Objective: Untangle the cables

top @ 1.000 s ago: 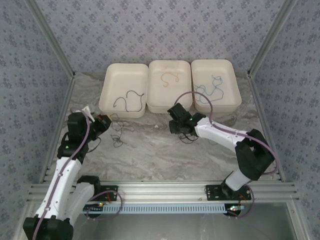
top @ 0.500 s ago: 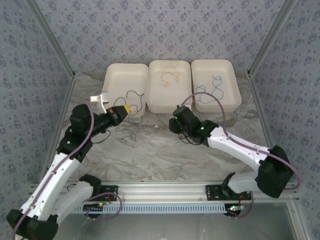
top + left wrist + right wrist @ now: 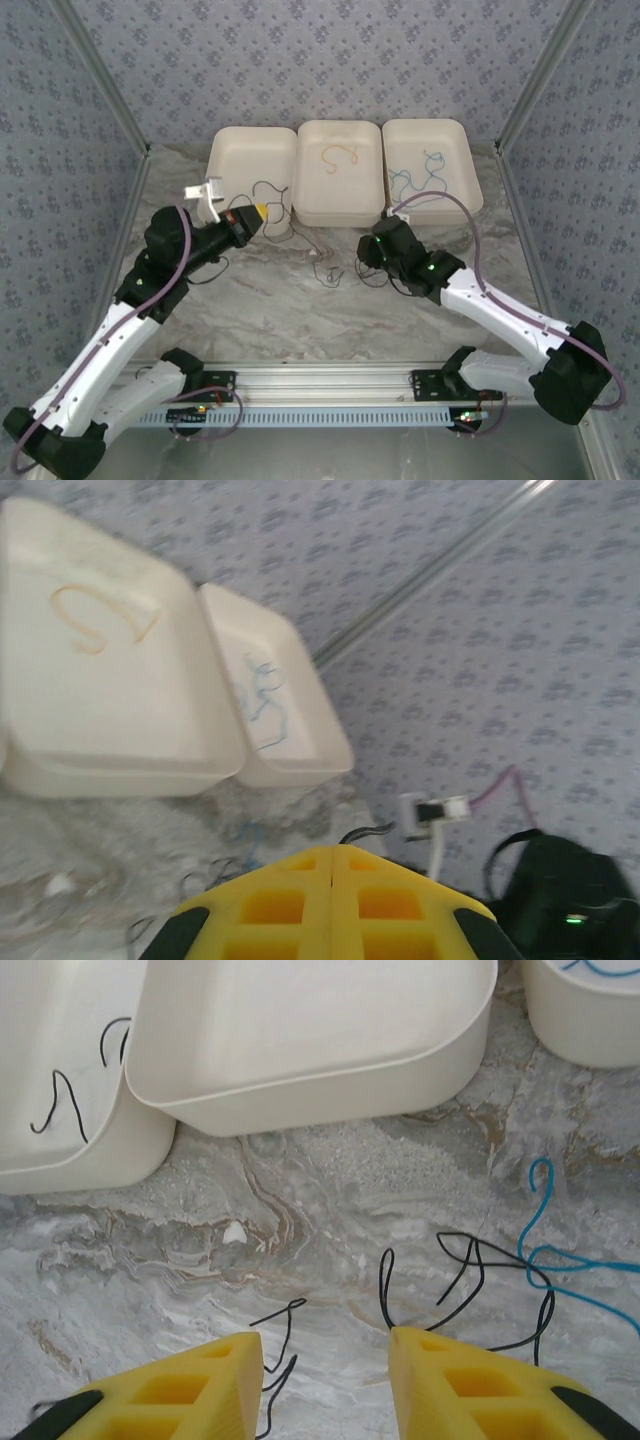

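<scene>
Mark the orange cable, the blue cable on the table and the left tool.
orange cable (image 3: 338,150), top view, its arch.
blue cable (image 3: 531,1251) on the table, right wrist view, its bend.
left tool (image 3: 332,852), left wrist view, between shut fingertips.

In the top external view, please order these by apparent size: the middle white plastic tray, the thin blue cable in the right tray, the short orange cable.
Largest: the middle white plastic tray.
Next: the thin blue cable in the right white tray.
Smallest: the short orange cable.
</scene>
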